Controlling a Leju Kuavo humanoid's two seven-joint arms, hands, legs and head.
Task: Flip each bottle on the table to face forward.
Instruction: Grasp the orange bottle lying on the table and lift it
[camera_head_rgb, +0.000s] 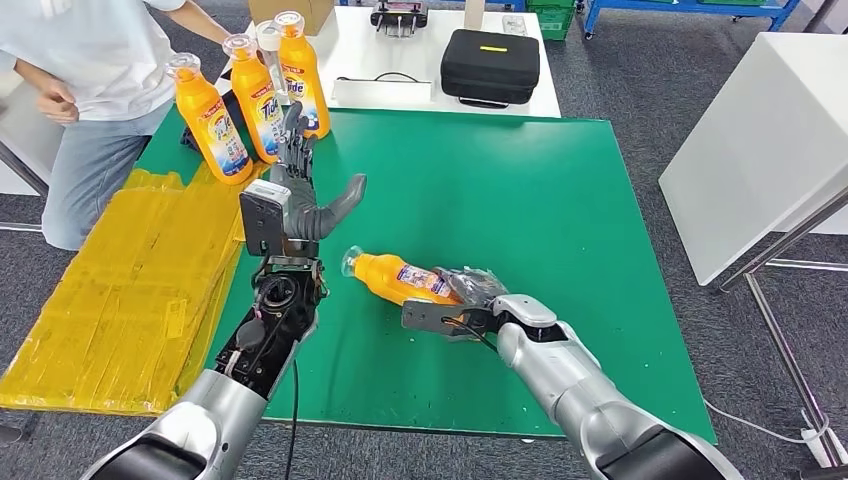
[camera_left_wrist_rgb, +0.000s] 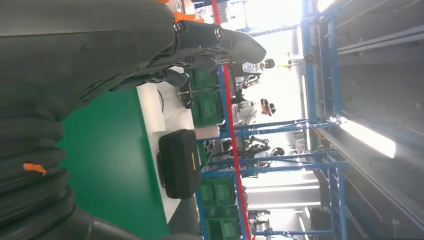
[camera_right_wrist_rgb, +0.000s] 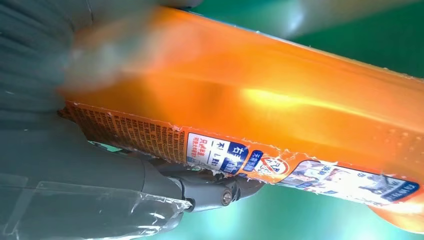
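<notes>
Head view: the right robot hand (camera_head_rgb: 470, 300) grasps the base end of an orange plastic detergent bottle with a clear cap (camera_head_rgb: 398, 277), which lies on its side near the middle of the green-covered counter (camera_head_rgb: 520, 200), cap pointing toward the robot's left. In the right wrist view the same bottle (camera_right_wrist_rgb: 280, 100) runs across the frame, its printed label edge facing the camera, and a dark finger (camera_right_wrist_rgb: 215, 192) curls under it.

The left robot hand (camera_head_rgb: 305, 195) is released, holding nothing: fingers stretched away from the robot, thumb stuck out to the side, raised over the counter's left part. In the left wrist view its dark fingers (camera_left_wrist_rgb: 210, 37) extend straight with nothing between them.

Just beyond the left robot hand, three upright orange detergent bottles with clear caps (camera_head_rgb: 255, 105) stand close together at the far left corner of the counter. A sheet of yellow plastic (camera_head_rgb: 120, 300) lies along the counter's left edge. A person in a white shirt and jeans (camera_head_rgb: 85, 90) sits at that far corner. On a white table past the counter sits a black zipped case (camera_head_rgb: 490, 65).
</notes>
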